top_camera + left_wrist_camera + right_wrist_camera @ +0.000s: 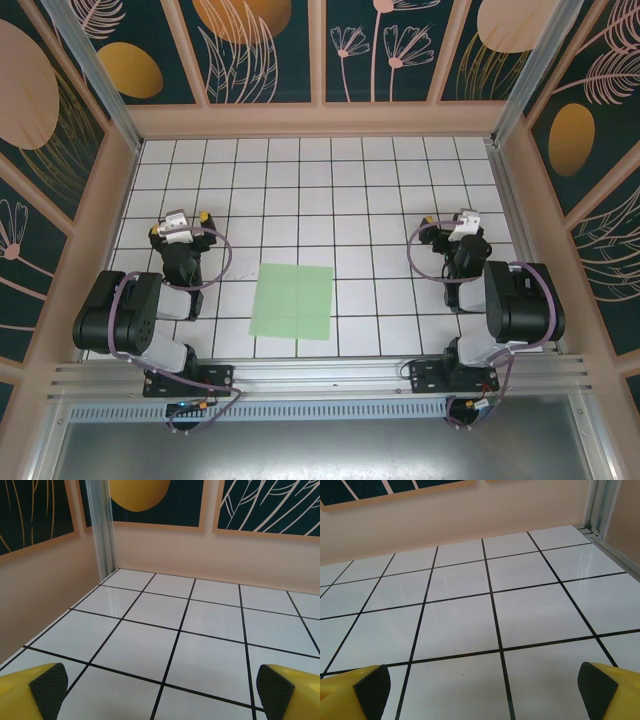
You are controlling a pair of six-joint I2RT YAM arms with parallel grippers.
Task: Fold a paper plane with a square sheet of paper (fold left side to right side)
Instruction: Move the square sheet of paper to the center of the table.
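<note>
Light green square sheet of thin paper (293,301): flat and unfolded on the white tiled worktop (300,170), close to the near edge, between the two arm bases; no crease visible.
Step in hand: first fold, left side over to right side, not yet begun, judging by the flat sheet.
Left tool (180,222): jaws spread wide, black pads (48,690) bare, nothing held; beyond the sheet and to its left, apart from it.
Right tool (455,222): likewise wide open and empty, well off to the sheet's right.
Next move: probably left tool down to the sheet's left edge; thin paper lying flush on the tiles, so likely hard to lift; right tool perhaps to pin the right side.
</note>
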